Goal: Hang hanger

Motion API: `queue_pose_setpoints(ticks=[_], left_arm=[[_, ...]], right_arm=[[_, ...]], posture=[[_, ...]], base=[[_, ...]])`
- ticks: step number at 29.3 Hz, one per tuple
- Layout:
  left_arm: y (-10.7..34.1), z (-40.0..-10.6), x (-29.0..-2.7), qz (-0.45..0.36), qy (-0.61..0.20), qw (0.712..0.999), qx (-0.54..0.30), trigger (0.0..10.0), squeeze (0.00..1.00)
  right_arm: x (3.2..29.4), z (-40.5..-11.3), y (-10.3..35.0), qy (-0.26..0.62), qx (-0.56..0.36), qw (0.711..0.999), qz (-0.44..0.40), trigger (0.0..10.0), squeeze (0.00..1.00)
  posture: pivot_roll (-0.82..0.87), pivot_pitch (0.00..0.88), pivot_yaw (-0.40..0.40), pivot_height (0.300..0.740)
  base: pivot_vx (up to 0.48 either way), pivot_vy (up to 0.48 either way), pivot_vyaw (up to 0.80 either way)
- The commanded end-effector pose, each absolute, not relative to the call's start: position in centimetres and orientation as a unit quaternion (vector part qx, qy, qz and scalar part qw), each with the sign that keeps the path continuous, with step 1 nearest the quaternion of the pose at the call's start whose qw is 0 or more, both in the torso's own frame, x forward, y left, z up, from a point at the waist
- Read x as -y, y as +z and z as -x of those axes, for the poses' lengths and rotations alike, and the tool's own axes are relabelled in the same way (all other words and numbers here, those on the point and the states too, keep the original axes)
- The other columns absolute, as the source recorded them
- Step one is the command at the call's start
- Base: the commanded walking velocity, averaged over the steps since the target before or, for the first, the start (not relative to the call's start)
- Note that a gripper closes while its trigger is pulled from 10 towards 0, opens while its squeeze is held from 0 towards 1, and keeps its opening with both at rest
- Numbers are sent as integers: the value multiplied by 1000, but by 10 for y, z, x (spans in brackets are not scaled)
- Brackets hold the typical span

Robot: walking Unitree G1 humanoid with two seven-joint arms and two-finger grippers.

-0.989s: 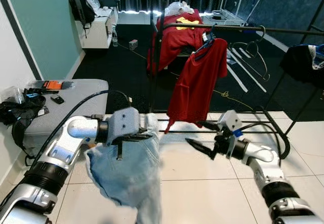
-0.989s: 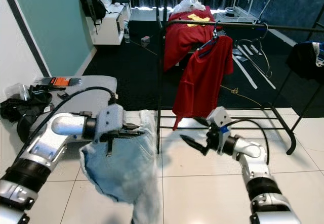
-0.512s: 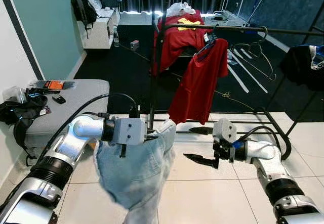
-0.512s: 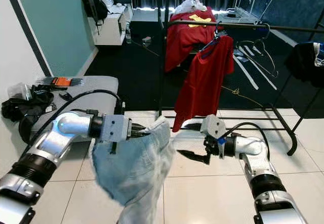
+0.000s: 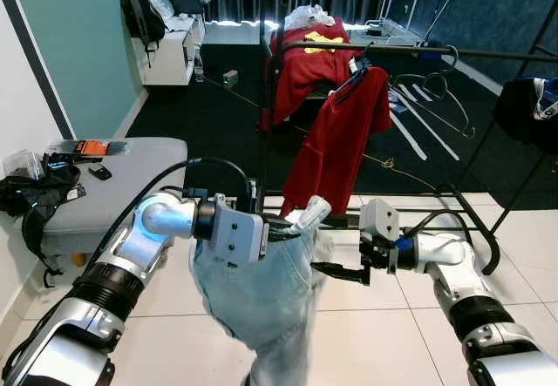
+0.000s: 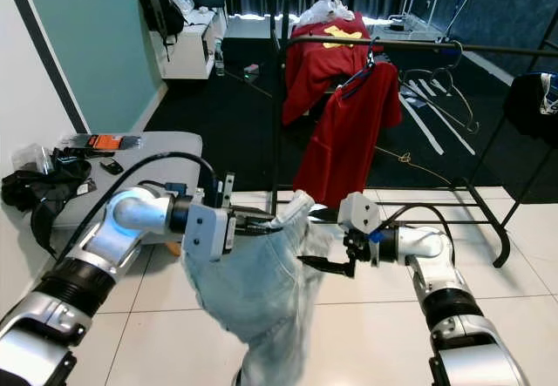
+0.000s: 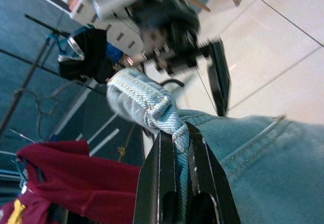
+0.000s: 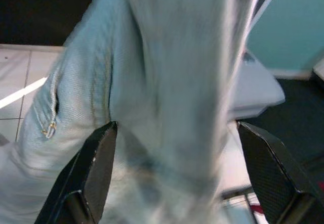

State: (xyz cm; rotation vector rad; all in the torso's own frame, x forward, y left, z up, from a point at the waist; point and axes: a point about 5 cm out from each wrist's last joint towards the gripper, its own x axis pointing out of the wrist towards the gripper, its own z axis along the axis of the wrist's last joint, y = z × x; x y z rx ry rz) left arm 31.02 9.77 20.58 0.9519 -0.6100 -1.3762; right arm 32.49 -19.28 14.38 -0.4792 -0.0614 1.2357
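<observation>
2 hands at work over white floor tiles [image 5: 375, 351], facing the clothes rack [image 5: 410, 50].

Left hand [image 7: 177, 148]: fingers pinched narrow on the waistband edge of the pale blue jeans [image 5: 261, 303]; wrist view shows denim clamped between the 2 black fingers. Jeans hang limp from that pinch, long axis vertical, running 12 to 6 o'clock in the head views.

Right hand [image 6: 324, 266]: fingers spread wide, nothing held. It points toward 9 o'clock, tips just beside the jeans' right edge. In its wrist view the denim sits between the 2 open fingers [image 8: 86, 176], blurred; contact cannot be confirmed.

Key relation: jeans lie straight ahead of the right hand, at its 9 o'clock; the waistband's free corner [image 5: 311, 213] sticks up at about 11 o'clock from it. Judgement: right hand is the one placed for a 2nd grip.

Rack rail stands beyond, toward 12 o'clock, carrying a red shirt [image 5: 344, 146] on a hanger. Empty hangers [image 5: 436, 98] hang from the rail. No hanger visible on the jeans; hanging not yet done.
</observation>
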Motion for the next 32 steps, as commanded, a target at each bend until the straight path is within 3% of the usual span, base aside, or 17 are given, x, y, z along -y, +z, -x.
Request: queue_pose_setpoints(ticks=[1, 12, 14, 20, 30, 31, 32], left_arm=[[208, -311, -97, -421, -598, 623, 276, 0, 0], [219, -306, -91, -407, -599, 611, 321, 0, 0], [231, -295, -81, -395, -606, 586, 367, 0, 0], [243, -284, -75, -389, -609, 558, 409, 0, 0], [241, -280, -77, -394, -619, 544, 407, 0, 0], [240, -281, -78, -398, -620, 544, 401, 0, 0], [240, -281, -78, -398, -620, 544, 401, 0, 0]], right_arm=[[199, -320, 150, 578, 45, 784, 222, 10000, 0], [199, -310, 136, 601, 20, 767, 224, 10000, 0], [195, -311, 123, 606, -9, 765, 219, 10000, 0], [194, -317, 123, 598, -25, 770, 223, 10000, 0], [198, -321, 133, 594, -22, 769, 234, 10000, 0], [199, -320, 134, 599, -22, 766, 232, 4431, 0], [199, -320, 134, 599, -22, 766, 232, 4431, 0]], posture=[[-19, 20, -30, 740], [-25, 28, -18, 740], [-5, 32, -25, 740], [4, 33, -30, 740], [1, 33, -29, 740], [-2, 31, -27, 740], [-2, 31, -27, 740]], base=[[0, 0, 0], [0, 0, 0], [0, 0, 0], [0, 0, 0], [0, 0, 0], [0, 0, 0], [0, 0, 0]])
